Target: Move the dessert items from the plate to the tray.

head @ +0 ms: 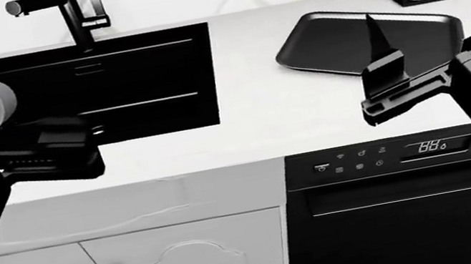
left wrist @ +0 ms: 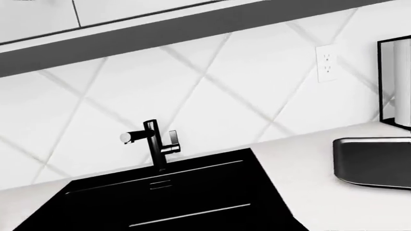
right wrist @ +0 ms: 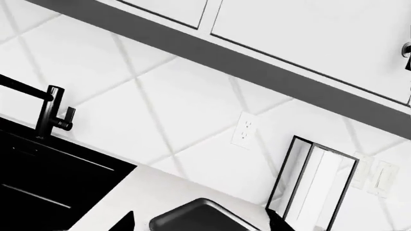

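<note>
Tray (head: pixel 327 47), glossy black, lying bare on the white counter (head: pixel 262 120) at upper right of the head view, right of the black sink (head: pixel 159 80) and faucet (head: pixel 70 16). Left gripper (head: pixel 60 155) at far left, jaw state impossible to tell. Right gripper (head: pixel 392 86) at right, fingers spread, holding nothing, overlapping the tray's near edge.

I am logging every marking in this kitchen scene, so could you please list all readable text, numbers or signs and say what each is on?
"88": lit digits on the dishwasher's control panel, roughly read; a small mark follows them that is too blurred to read.
Small white icons on that same panel: symbols only, too small to make out.
A faint mark at the faucet's base: too small to read.
No other writing shows in any view.
</note>
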{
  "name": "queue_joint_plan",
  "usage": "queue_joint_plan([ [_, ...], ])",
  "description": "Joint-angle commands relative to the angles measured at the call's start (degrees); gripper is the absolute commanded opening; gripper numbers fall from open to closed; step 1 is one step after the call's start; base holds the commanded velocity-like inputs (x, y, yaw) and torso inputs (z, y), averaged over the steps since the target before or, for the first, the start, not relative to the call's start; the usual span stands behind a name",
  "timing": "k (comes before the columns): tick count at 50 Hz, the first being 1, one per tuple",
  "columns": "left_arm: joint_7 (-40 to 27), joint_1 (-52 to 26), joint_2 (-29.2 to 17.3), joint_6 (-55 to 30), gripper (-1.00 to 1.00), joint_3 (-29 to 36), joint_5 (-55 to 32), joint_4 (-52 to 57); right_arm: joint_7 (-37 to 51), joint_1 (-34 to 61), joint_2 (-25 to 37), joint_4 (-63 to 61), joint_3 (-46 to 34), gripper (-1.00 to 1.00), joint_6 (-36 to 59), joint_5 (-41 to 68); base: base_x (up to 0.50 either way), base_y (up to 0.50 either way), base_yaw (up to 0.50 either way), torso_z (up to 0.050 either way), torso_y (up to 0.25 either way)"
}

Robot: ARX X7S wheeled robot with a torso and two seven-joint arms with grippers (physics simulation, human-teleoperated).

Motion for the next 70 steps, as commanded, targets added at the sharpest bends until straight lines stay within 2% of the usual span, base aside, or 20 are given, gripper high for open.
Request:
queue_joint_plan([
  [1,-0.3,-0.3,-1.3,1.2,1.0,0.5,-0.9,-0.6,5.8,1.8,1.3,3.1,0.5,1.0,-0.9,7.6,0.07,0.5,0.0,0.0,0.0],
  [51,0.5,0.9,-3.9,4.3,1.0,1.3,0.4,0.8,7.7,0.7,4.3,4.4,-4.6,1.0,-7.4,8.3,0.09,0.5,0.0,0.0,0.0],
  [70,0.1,-0.7,-4.5,5.1,1.0,3.5,0.0,0.7,7.1,-1.3,5.4,4.0,-5.3,1.0,-10.1,7.0,0.1,0.5,0.0,0.0,0.0],
])
